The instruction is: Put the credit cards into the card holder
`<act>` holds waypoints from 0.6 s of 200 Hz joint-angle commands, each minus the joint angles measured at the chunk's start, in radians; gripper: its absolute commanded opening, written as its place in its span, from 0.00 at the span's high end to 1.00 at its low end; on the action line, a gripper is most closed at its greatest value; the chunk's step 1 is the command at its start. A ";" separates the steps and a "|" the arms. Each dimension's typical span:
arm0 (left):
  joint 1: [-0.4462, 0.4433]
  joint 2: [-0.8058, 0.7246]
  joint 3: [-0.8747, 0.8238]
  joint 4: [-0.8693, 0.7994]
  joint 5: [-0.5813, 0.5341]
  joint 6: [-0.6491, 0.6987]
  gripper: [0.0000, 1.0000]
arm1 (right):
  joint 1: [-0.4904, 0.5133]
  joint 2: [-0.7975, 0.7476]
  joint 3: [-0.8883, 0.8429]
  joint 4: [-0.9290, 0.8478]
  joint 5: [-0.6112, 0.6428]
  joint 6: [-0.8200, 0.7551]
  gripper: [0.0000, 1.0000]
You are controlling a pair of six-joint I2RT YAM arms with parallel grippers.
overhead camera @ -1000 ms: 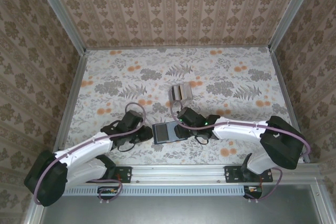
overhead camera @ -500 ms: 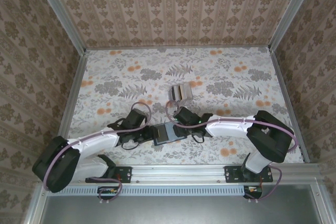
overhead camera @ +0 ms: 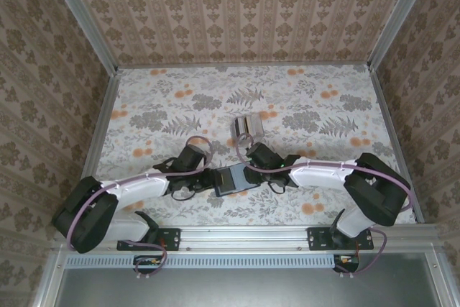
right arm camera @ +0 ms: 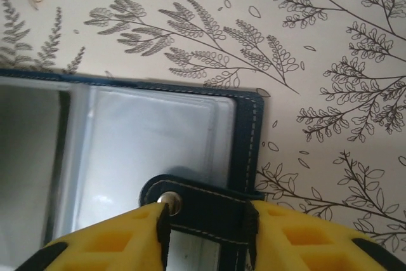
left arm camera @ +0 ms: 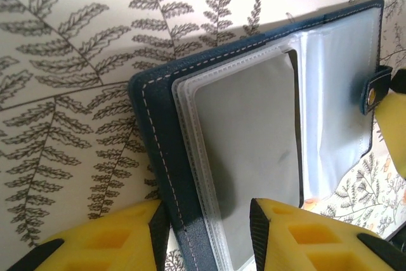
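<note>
The card holder (overhead camera: 230,179) is a dark blue stitched wallet lying open, its clear sleeves (left arm camera: 254,125) facing up. A grey flat card (left arm camera: 247,176) sits in the front sleeve. My left gripper (overhead camera: 210,176) is at the holder's left edge. Its jaws (left arm camera: 206,211) stand apart across the cover's edge and the sleeve stack, the left pad touching the cover. My right gripper (overhead camera: 250,172) is at the holder's right edge (right arm camera: 247,138), its jaws (right arm camera: 208,211) apart over the snap strap (right arm camera: 203,204). The credit cards (overhead camera: 246,126) stand on edge as a small stack farther back.
Metal rails (overhead camera: 100,127) and papered walls close in the patterned table on the left, back and right. A metal bar (overhead camera: 244,235) with the arm bases runs along the near edge. The right gripper's yellow finger (left arm camera: 390,150) shows past the strap.
Both grippers have closed in on the card holder from either side. The left arm has reached farther right. The right jaws have narrowed over the strap. The holder has turned slightly.
</note>
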 commanded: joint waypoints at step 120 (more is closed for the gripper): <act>0.004 -0.122 -0.032 -0.119 -0.047 0.004 0.57 | 0.027 0.133 0.148 -0.202 0.136 -0.140 0.48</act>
